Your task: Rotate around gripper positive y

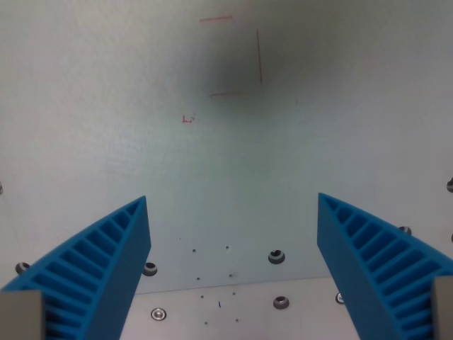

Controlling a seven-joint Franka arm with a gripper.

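Wrist view gripper [232, 212]: two blue ribbed fingers [106, 265] stand wide apart, with nothing between them.
Wrist view table [106, 106]: pale and flat, under the gripper.
Wrist view red lines [259, 55]: thin marks near the top.
Wrist view screws [276, 257]: small, low down between the fingers.

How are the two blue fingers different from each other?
The finger on the wrist view's left leans its tip toward the right, while the finger on the wrist view's right leans its tip toward the left. The left finger's tip sits a bit lower in the picture than the right one's. Both are blue and ribbed, stand wide apart and hold nothing.
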